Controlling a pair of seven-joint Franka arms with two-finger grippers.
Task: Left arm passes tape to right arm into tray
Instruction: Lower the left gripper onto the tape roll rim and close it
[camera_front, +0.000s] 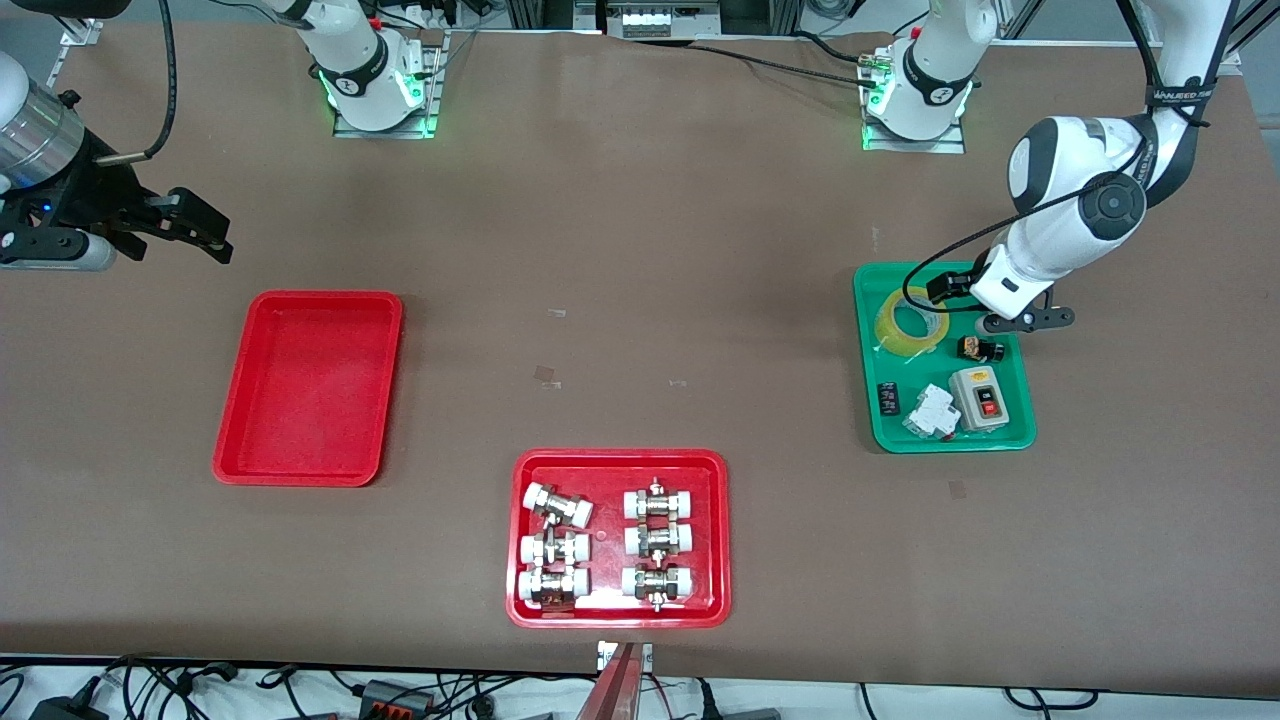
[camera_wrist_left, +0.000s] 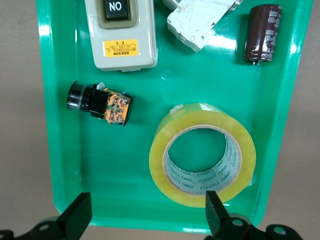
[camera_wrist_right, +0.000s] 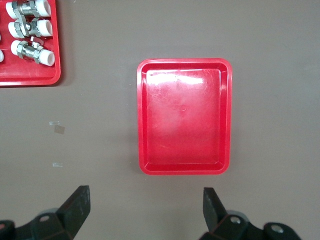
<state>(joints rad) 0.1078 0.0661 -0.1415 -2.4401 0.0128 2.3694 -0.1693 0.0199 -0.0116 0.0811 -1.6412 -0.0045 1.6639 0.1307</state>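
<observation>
The tape (camera_front: 908, 325) lies in the tray of parts (camera_front: 1020, 435), well apart from the empty red tray (camera_front: 310, 385).

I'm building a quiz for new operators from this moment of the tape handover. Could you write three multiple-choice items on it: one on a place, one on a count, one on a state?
1. Where does the tape lie?
A. in the green tray
B. in the plain red tray
C. on the bare table

2. How many white-capped fittings lie in the other red tray?
A. three
B. six
C. nine

3. How does the left gripper stand?
A. jaws shut on the tape
B. jaws open, nothing held
C. jaws shut on the switch box

Answers:
1 A: the left wrist view shows the roll flat on the green floor.
2 B: the front view shows two columns of three.
3 B: the jaws stand wide apart above the green tray's edge, clear of the roll.
</observation>
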